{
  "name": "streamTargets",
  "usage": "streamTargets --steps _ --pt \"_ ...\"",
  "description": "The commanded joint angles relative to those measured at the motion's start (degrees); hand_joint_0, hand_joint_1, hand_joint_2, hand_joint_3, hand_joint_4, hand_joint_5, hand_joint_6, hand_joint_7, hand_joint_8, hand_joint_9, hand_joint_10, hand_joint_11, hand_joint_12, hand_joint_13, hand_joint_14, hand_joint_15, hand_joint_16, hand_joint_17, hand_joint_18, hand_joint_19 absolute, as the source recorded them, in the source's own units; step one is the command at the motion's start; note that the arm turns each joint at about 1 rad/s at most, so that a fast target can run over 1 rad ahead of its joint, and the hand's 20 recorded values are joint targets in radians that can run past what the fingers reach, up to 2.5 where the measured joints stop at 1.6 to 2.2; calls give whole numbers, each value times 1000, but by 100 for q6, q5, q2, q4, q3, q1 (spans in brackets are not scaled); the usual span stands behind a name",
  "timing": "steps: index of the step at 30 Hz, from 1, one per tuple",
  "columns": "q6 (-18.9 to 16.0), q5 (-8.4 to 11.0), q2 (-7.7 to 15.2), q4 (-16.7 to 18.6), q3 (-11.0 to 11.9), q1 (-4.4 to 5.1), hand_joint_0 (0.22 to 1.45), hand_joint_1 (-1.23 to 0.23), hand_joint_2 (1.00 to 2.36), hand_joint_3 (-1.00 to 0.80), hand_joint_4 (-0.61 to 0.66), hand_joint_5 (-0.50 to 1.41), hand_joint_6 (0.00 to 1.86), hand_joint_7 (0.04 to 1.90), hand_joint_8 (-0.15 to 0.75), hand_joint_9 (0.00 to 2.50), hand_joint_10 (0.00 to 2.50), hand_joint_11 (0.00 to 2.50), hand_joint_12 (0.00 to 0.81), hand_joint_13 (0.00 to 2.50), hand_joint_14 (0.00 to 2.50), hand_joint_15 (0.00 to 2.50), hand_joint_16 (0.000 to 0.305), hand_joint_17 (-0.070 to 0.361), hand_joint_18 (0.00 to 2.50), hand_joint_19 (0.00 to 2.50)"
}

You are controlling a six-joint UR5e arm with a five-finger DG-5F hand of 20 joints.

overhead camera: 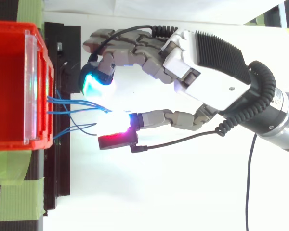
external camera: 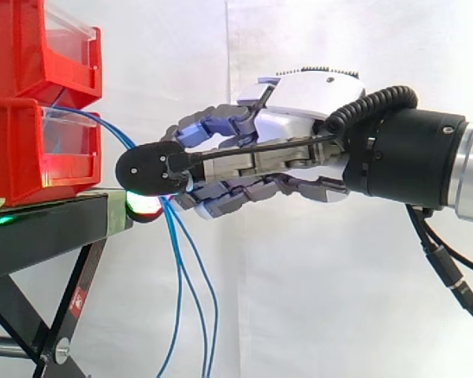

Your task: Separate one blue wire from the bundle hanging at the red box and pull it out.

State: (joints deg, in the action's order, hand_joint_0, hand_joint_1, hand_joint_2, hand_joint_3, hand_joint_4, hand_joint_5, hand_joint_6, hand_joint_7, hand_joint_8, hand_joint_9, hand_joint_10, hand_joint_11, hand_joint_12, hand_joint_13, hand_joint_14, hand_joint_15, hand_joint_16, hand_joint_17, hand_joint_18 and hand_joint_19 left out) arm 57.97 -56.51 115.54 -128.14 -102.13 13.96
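1. At the left edge of the side view, stacked on a black metal stand [external camera: 39,232]: an upper red plastic bin [external camera: 31,39] over a lower red plastic box [external camera: 16,157], each fronted by a clear plastic panel [external camera: 67,138].
2. Seen from above, along the stand beside the box: strips of pale green tape [overhead camera: 14,202].
3. Location of the task item: bundle of thin blue wires [external camera: 173,244] leaving the front of the lower red plastic box, arching outward away from the stand, then hanging down past the stand edge and off the bottom of the side view.
4. From above: fanned out at the box front, with an upper pair converging to one spot well out from the box and a lower pair looping back nearer to it.
5. Entering from the right at box height: silver-and-black robot hand [external camera: 299,118], palm housing roughly level, front end reaching into the bundle just off the stand edge.
6. Contact zone: at the top of the hanging run, where the wires pass behind the front end of the hand; masked in the top view by bright white, cyan and red glow.
7. Grip state: cannot tell whether closed on a wire or merely set among the strands.
8. Below the hand: strands fanning apart as they hang.
9. Background: white curtain [external camera: 339,299] behind hand and wires.
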Motion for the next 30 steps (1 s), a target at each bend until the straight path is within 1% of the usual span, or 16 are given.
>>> streamTargets --steps 1,4,5,13,17,19,25,30 --pt "-58 -9 3 9 0 2 570 -687 1006 -429 244 -124 617 1104 334 537 4 127 410 441 5 188 53 119 501 181" --pt "-128 -9 -6 17 0 2 573 -687 1006 -428 248 -124 620 1096 335 542 4 133 410 446 5 189 53 118 506 187" --pt "-146 -9 -6 17 0 2 577 -691 1006 -418 243 -126 641 1067 335 542 4 135 409 449 7 190 52 118 510 186" --pt "-146 17 -6 17 0 2 588 -695 1009 -389 233 -137 713 980 339 557 4 139 410 467 5 194 52 116 528 194" --pt "-199 9 -14 17 0 10 595 -698 1012 -344 214 -159 792 896 339 562 5 159 410 473 6 196 51 115 535 192" --pt "-199 17 -14 26 0 10 596 -699 1013 -332 200 -164 804 903 338 560 5 165 411 477 6 204 51 115 536 200" --pt "-208 9 -14 -27 114 10 592 -695 1016 -276 192 -176 856 837 336 564 5 180 411 480 6 201 51 115 544 197" --pt "-208 17 -14 -44 114 2 589 -688 1018 -231 169 -175 870 832 337 569 6 188 412 485 6 220 51 116 551 204"
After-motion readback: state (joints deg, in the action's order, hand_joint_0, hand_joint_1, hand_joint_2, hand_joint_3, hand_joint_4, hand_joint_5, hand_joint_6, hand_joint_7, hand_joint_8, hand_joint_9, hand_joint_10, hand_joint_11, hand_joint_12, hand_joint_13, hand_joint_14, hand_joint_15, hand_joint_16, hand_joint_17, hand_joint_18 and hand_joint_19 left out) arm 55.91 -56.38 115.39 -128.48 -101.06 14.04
